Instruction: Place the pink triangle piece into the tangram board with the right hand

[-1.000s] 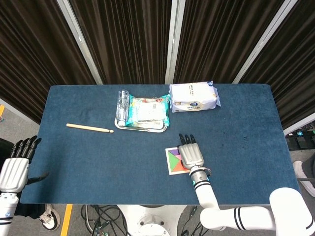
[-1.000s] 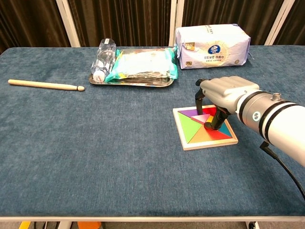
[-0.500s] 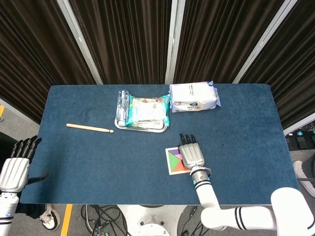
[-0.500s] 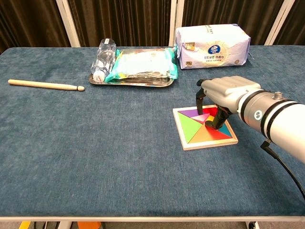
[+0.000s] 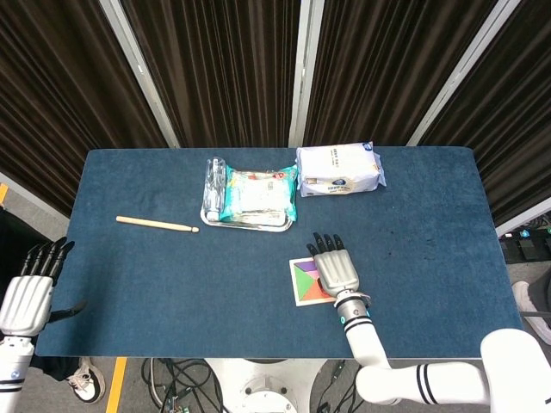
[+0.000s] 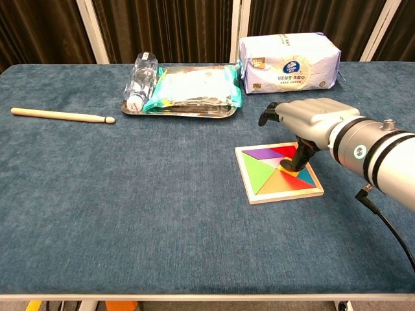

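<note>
The tangram board (image 6: 280, 196) lies on the blue table, right of centre, filled with coloured pieces. The pink triangle piece (image 6: 284, 162) lies flat in the middle of the board, between the green and red pieces. My right hand (image 6: 312, 120) hovers over the board's far right part, its fingers lifted clear and apart, only its dark thumb (image 6: 301, 155) reaching down beside the pink piece. In the head view the right hand (image 5: 335, 272) covers only the right part of the board (image 5: 301, 282). My left hand (image 5: 26, 297) hangs off the table's left edge, fingers apart, holding nothing.
A metal tray (image 6: 175, 110) with a clear bottle (image 6: 141, 80) and a teal snack pack (image 6: 194, 85) stands at the back centre. A white tissue pack (image 6: 288, 63) lies behind the board. A wooden stick (image 6: 61, 116) lies at the left.
The right hand's fingers have lifted up off the board and away from the pink triangle, which stays lying in the board. The left hand has not moved.
</note>
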Controlling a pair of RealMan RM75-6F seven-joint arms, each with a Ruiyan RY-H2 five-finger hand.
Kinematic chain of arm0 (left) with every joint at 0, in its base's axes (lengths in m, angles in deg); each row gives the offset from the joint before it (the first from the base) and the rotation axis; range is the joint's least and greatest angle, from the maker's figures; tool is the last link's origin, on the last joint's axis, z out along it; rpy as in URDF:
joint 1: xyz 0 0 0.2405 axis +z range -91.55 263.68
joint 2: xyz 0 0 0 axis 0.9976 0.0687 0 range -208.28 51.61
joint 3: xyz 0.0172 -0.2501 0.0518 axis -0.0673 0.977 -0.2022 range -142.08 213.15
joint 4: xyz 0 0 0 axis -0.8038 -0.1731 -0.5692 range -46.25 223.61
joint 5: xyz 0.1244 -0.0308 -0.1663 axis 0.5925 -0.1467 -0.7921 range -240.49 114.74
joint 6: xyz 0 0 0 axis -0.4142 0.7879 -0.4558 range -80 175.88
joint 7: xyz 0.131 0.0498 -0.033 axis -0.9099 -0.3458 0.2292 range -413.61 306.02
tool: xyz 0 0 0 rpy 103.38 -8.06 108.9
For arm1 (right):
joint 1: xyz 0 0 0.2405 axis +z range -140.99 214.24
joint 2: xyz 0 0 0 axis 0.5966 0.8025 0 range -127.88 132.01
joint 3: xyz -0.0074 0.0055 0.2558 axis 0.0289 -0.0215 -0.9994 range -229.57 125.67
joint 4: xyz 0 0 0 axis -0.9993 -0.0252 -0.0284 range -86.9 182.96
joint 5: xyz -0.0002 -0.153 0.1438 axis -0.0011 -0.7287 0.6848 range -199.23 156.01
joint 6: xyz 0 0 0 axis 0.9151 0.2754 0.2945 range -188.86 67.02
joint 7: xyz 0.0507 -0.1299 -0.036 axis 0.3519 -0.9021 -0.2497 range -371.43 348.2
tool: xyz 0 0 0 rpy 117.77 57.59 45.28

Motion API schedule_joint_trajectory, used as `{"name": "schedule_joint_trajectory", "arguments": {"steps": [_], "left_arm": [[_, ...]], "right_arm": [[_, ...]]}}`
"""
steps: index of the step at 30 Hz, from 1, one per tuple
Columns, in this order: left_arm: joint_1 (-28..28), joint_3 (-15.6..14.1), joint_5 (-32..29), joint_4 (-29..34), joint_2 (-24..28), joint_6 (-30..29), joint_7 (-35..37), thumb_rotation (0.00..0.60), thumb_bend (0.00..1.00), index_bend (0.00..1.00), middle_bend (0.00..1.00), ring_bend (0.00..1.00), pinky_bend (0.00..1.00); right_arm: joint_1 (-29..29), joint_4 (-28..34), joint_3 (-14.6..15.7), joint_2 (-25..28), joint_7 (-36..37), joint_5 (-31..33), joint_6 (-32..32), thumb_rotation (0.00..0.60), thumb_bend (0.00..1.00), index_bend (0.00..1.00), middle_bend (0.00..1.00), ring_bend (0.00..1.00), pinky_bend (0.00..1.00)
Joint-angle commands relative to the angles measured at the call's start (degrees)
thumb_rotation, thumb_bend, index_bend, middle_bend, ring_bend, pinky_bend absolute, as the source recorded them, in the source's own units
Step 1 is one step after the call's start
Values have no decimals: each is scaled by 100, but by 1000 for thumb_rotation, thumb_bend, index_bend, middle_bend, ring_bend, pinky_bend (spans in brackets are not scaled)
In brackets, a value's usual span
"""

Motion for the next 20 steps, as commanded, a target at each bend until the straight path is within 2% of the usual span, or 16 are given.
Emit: {"name": "schedule_joint_trajectory", "arguments": {"steps": [1, 3, 5, 8, 9, 12, 15, 20], "left_arm": [[4, 7, 7, 21, 17, -21, -17, 600, 0, 17, 0, 0, 0], [5, 8, 6, 46, 31, -22, -43, 600, 0, 17, 0, 0, 0], [4, 12, 5, 92, 41, -28, -91, 600, 0, 17, 0, 0, 0], [12, 25, -7, 176, 49, -52, -189, 600, 0, 18, 0, 0, 0], [11, 30, -14, 207, 53, -54, -230, 600, 0, 17, 0, 0, 0], [-6, 39, -5, 289, 76, -45, -349, 600, 0, 17, 0, 0, 0], [-25, 45, 1, 383, 104, -29, -447, 600, 0, 17, 0, 0, 0], [-36, 41, -22, 503, 135, 5, -604, 600, 0, 17, 0, 0, 0]], "right_arm": [[-158, 318, 36, 299, 252, -319, 150, 600, 270, 127, 0, 0, 0], [-352, 627, 141, 621, 522, -682, 300, 600, 269, 91, 0, 0, 0], [-669, 980, 400, 1107, 914, -1320, 547, 600, 265, 33, 0, 0, 0], [-1249, 1301, 970, 1902, 1735, -2561, 967, 600, 220, 0, 0, 0, 0], [-1494, 1263, 1227, 2211, 2158, -3129, 1158, 600, 201, 0, 0, 0, 0], [-2091, 833, 1729, 2789, 3045, -4174, 1751, 600, 152, 0, 0, 0, 0], [-2589, 403, 1976, 3089, 3619, -4623, 2221, 600, 141, 0, 0, 0, 0], [-3126, -191, 2102, 3221, 4168, -4970, 2581, 600, 152, 0, 0, 0, 0]]}}
